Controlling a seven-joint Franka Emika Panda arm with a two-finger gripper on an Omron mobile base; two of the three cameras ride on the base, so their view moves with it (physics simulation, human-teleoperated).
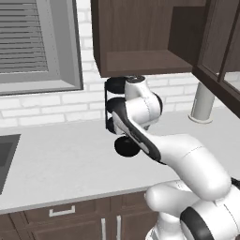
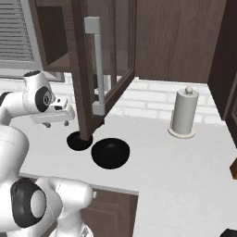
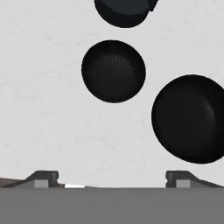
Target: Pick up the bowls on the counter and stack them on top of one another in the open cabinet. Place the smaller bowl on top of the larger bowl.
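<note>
While I hung above the long light grey-white stone-look counter (image 2: 185, 162), neither bowl had been lifted, so my read was that the step in hand was the first pick, and the order mattered. Overhead, the dark brown wooden open cabinet (image 1: 140, 63) showed a bare shelf floor, nothing stacked on it. Its glass-fronted door (image 2: 109, 55) stood swung out over the worktop, close to where the bowls sat; I judged that the main collision risk on the lift path.

The wider glossy black round larger bowl (image 3: 190, 118) sat on the counter to the right in the hand view, and it had to go in first as the base of the stack. The narrower glossy black round smaller bowl (image 3: 113, 71) sat just beside it, apart, not touching. Beyond that, the black wire rack (image 3: 124, 11) had dark round tiers that looked like bowls, so not a target.

My two-finger gripper (image 3: 111, 177) had its fingers spread wide, nothing between them, well above the surface. Neither bowl was centred under me. My call: shift toward the larger bowl, straddle one wall of its rim instead of the full width, pinch there, lift straight, then clear the door edge before going up to the shelf.
</note>
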